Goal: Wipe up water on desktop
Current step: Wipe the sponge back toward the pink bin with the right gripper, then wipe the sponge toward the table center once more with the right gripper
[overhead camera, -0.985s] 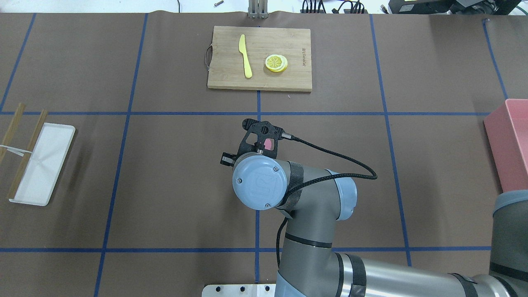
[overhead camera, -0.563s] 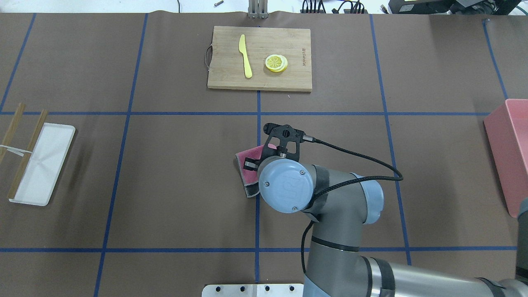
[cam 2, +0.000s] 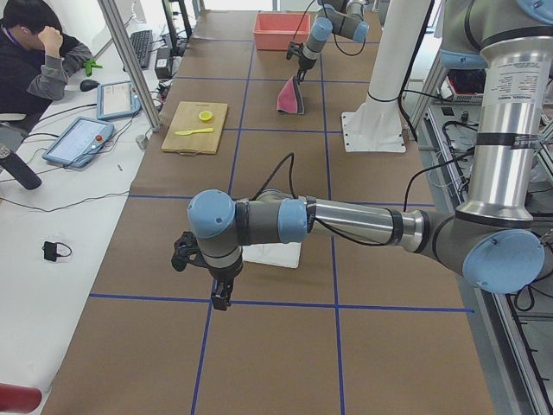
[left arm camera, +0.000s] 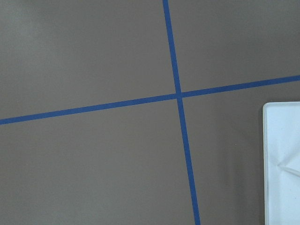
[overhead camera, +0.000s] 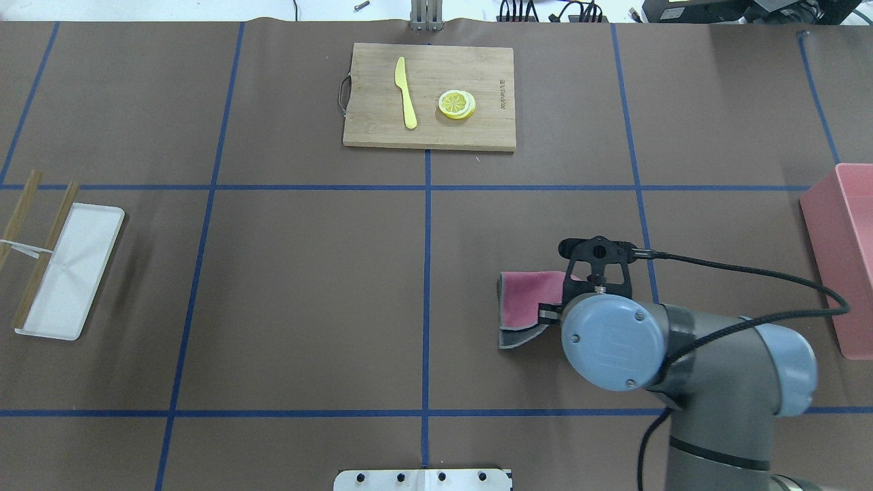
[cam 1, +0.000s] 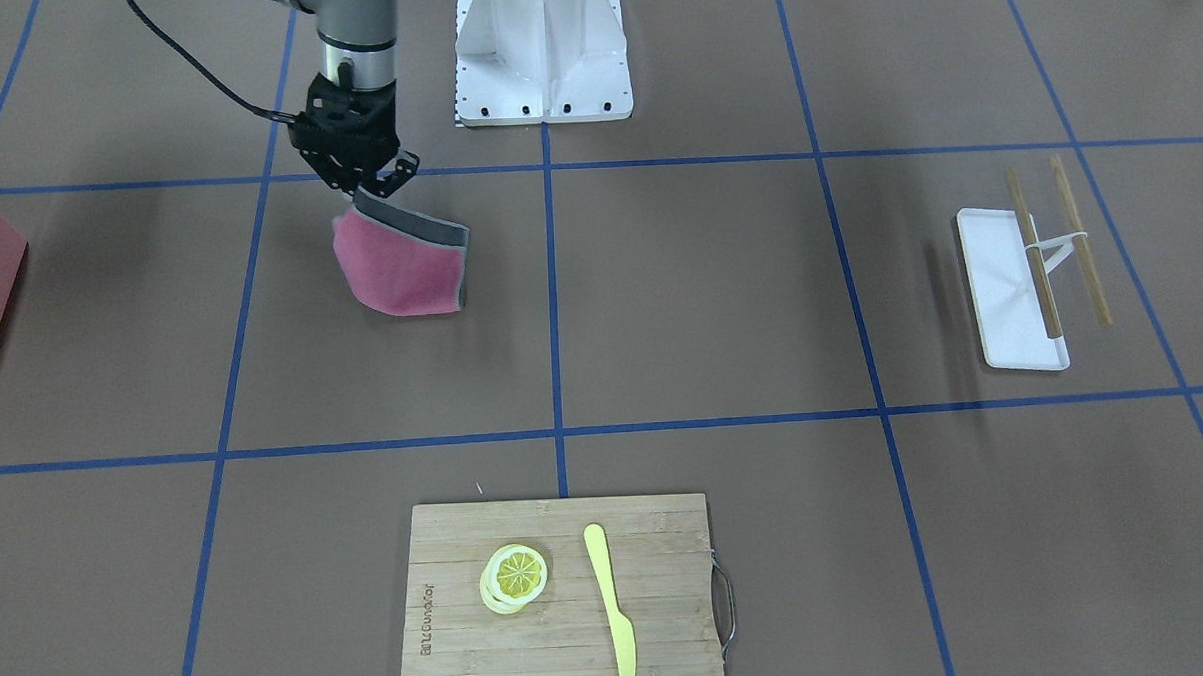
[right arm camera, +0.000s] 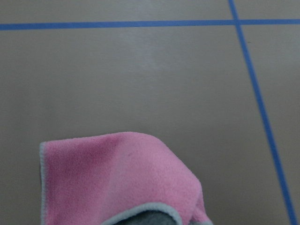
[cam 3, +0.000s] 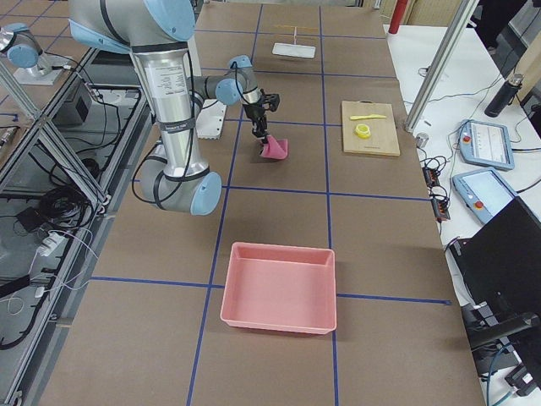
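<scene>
Dragged toward the robot's right since the earlier overhead frames, the pink cloth (overhead camera: 526, 303) has left the central blue tape line (overhead camera: 427, 273) it was lying against. It now sits in the next square of the desk (overhead camera: 307, 286), closer to the tape line on that square's far side. The right arm has swung over with it.

The cloth is pink with a grey underside and grey edging. It hangs tented from its top edge, and its lower part rests on the brown desk surface. The right fingers (cam 1: 374, 184) are closed on that top edge, pinching it, and the wrist points down at the desk.

The right wrist view shows the cloth's rounded fold at the bottom of the picture, with bare desk and tape lines beyond it.

The left fingers (cam 2: 221, 298) hover high over the desk at the other end, beside the white tray (overhead camera: 68, 279). Whether they are open or closed cannot be told.

Two chopsticks (overhead camera: 48, 252) lie across the tray's outer edge.

At the far side of the desk a bamboo cutting board (overhead camera: 428, 133) carries a yellow knife (overhead camera: 406, 92) and lemon slices (overhead camera: 456, 104).

A pink bin (overhead camera: 842, 252) stands at the desk's right edge.
</scene>
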Tool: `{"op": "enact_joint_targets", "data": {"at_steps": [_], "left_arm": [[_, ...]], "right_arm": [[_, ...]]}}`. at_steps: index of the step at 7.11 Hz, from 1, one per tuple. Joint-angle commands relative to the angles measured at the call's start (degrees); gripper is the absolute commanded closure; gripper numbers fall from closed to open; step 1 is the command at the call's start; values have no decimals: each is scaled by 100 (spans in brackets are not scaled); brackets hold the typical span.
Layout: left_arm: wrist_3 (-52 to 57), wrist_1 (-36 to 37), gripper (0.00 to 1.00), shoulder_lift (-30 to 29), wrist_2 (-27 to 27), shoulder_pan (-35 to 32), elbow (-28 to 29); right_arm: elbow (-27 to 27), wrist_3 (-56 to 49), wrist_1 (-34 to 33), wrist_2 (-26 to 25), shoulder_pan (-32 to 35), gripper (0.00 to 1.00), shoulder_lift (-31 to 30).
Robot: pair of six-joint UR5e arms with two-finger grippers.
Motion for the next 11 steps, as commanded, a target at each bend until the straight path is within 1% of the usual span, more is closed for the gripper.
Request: {"op": "enact_joint_targets", "data": {"at_steps": [1, 2, 3, 4, 7, 8, 9, 10, 11], "left_arm": [[0, 0, 0, 0, 0, -7, -1], [0, 0, 0, 0, 0, -7, 7], [0, 0, 0, 0, 9, 2, 16], [0, 0, 0, 0, 9, 2, 7], [0, 9, 0, 0, 9, 2, -1], [0, 17, 0, 0, 0, 2, -1], [0, 9, 0, 0, 0, 2, -1], [0, 17, 0, 0, 0, 2, -1], [0, 17, 0, 0, 0, 2, -1]], "right_arm": [[878, -38, -159, -35, -235, 100, -1306], [916, -29, -159, -114, -332, 100, -1720], [890, -38, -168, -141, -359, 100, -1811], [768, -20, -151, -150, -516, 100, -1577], [-267, 59, -80, -220, -255, 100, 273], [-592, 59, 77, -220, -176, 100, 811], [-1204, 50, 757, -220, -97, 100, 1190], [-1985, 67, 1764, -220, -52, 100, 1464], [-2550, 76, 2331, -220, 26, 100, 1814]]}}
